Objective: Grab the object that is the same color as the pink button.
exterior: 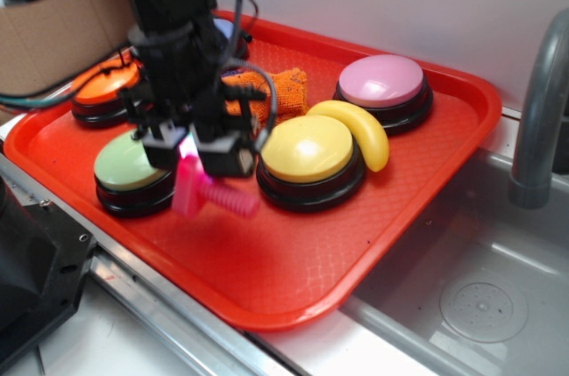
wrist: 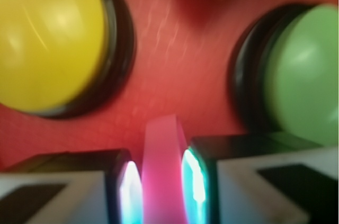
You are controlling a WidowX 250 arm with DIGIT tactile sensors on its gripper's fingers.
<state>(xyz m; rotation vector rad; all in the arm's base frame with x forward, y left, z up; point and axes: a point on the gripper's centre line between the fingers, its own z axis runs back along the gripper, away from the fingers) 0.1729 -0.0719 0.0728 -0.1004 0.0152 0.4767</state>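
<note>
My gripper (exterior: 190,163) is shut on the flat head of the bright pink toy bolt (exterior: 206,191). The bolt hangs from the jaws just above the red tray (exterior: 293,269), its ribbed shaft pointing right, between the green button (exterior: 131,164) and the yellow button (exterior: 307,148). In the wrist view the bolt's pink head (wrist: 162,171) is pinched between the two pads, at my gripper (wrist: 162,187). The pink button (exterior: 382,81), pale pink dome on a black base, sits at the tray's back right, apart from the gripper.
A yellow banana (exterior: 363,130) lies between the yellow and pink buttons. An orange cloth (exterior: 271,92) and an orange button (exterior: 105,87) lie behind the gripper. A steel sink (exterior: 480,287) and grey faucet (exterior: 538,118) are right of the tray. A cardboard box (exterior: 44,29) stands back left.
</note>
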